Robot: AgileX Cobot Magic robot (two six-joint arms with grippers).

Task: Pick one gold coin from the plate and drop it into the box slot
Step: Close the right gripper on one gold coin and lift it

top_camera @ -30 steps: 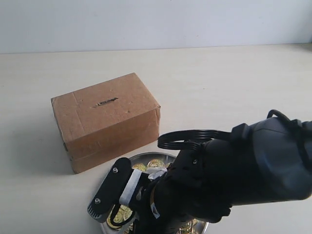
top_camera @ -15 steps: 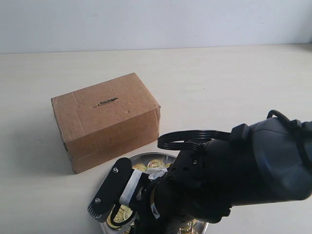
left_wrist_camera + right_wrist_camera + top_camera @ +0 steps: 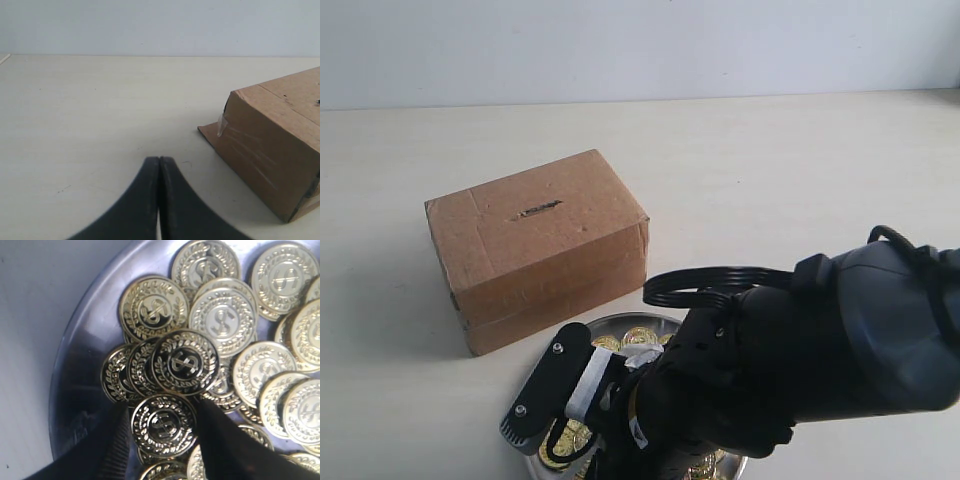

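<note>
The silver plate point(image 3: 82, 360) holds several gold coins, and its rim point(image 3: 620, 320) shows in front of the brown box point(image 3: 545, 260). My right gripper point(image 3: 162, 422) reaches down into the plate. Its two black fingers press against opposite edges of one gold coin point(image 3: 163, 426), which lies on top of other coins. In the exterior view the right gripper point(image 3: 565, 445) and arm cover most of the plate. The slot point(image 3: 538, 210) is a dark slit in the box's top face. My left gripper point(image 3: 159, 165) is shut on nothing, well above the table beside the box point(image 3: 270, 150).
The pale table point(image 3: 800, 180) stretches behind and to the right of the box. A black coiled cable point(image 3: 705, 283) loops over the right arm's bulky wrist point(image 3: 820, 340). The plate lies at the table's near edge in the exterior view.
The right gripper has closed onto a coin. Nothing else has visibly moved.
</note>
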